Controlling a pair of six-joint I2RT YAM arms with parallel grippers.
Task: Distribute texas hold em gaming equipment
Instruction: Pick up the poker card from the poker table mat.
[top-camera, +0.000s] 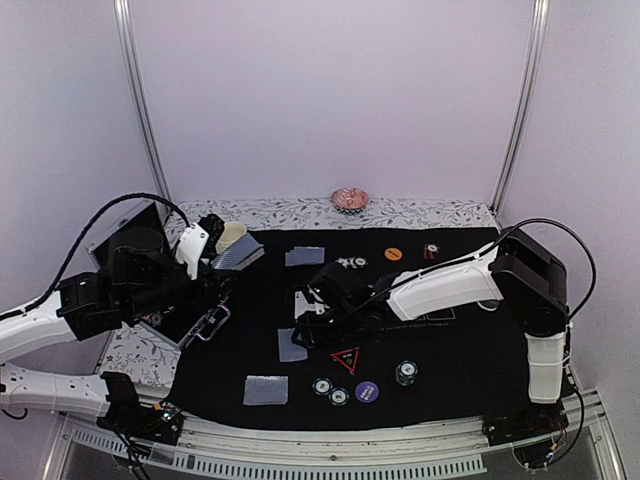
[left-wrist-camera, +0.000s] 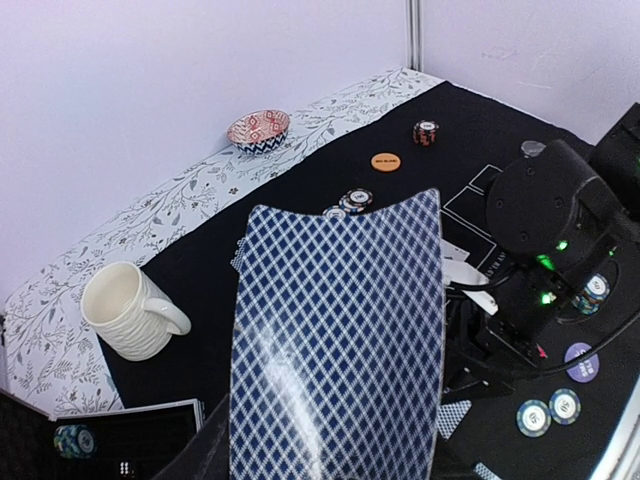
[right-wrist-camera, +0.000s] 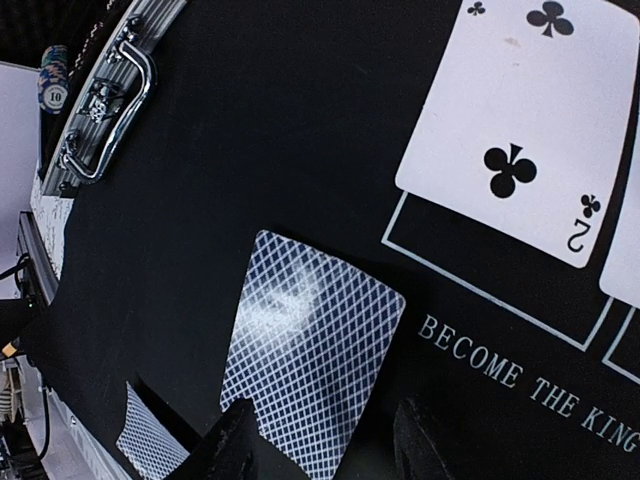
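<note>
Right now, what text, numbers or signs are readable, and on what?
"BECOME THE KING": white print on the black mat, cut off at the frame edge.
"2" and club pips: face-up card.
"10": striped-edge chip.
Orange button, other chips: too small to read.

High rear camera overlooks the black mat (top-camera: 460, 350); both wrist cameras see it closer.

Bare mat (right-wrist-camera: 250, 130) beside face-down card (right-wrist-camera: 310, 350)
</note>
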